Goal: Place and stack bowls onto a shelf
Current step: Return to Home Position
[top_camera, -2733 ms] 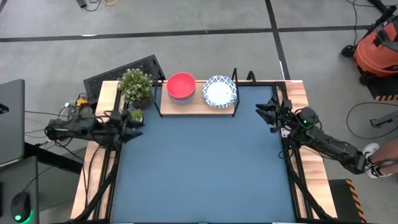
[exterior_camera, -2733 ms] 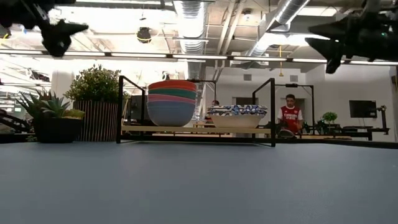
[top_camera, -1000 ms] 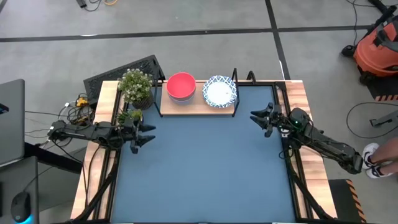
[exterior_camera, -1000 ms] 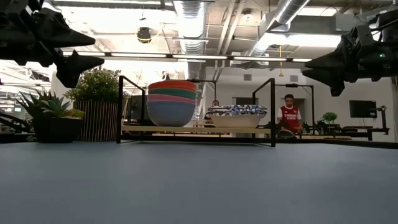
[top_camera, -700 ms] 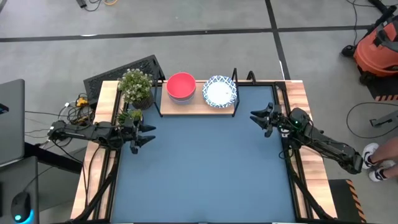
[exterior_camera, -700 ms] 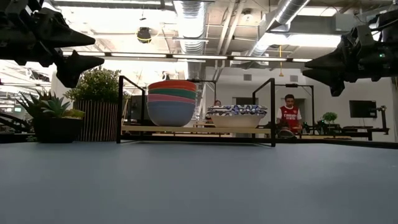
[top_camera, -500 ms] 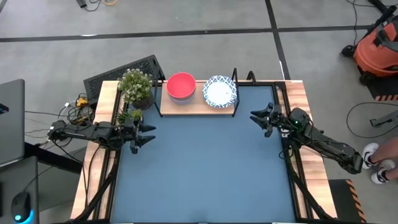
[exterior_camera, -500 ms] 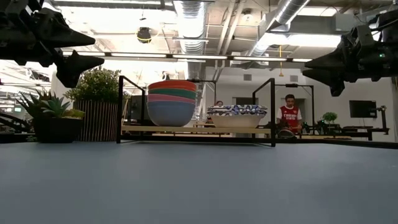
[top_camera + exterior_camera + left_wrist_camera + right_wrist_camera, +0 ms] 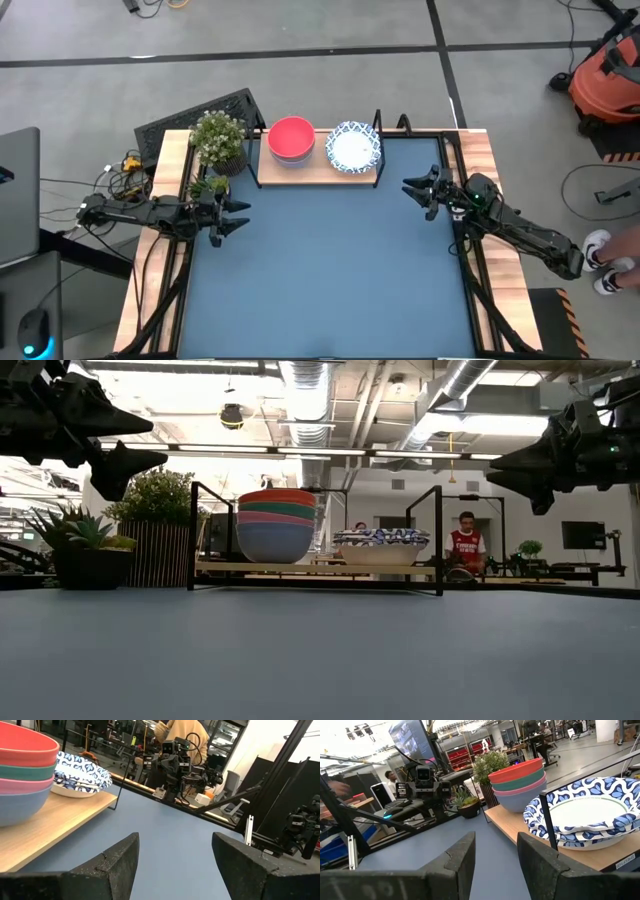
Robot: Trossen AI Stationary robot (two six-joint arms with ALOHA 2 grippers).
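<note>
The shelf (image 9: pixel 318 168) stands at the table's far edge. On its left part sits a stack of plain bowls (image 9: pixel 275 525), red on top, then green, pink and blue; the stack (image 9: pixel 291 139) shows red from above. To its right rests a stack of blue-patterned white bowls (image 9: pixel 353 147), also in the low view (image 9: pixel 381 547). My left gripper (image 9: pixel 228 216) hovers open above the mat's left edge, pointing right. My right gripper (image 9: pixel 416 191) hovers open near the right edge, pointing left. Both are empty.
A large potted plant (image 9: pixel 218 139) and a small succulent (image 9: pixel 208 186) stand at the far left corner, beside the shelf and my left gripper. The blue mat (image 9: pixel 330 270) covers the table. People (image 9: pixel 467 547) show in the room beyond.
</note>
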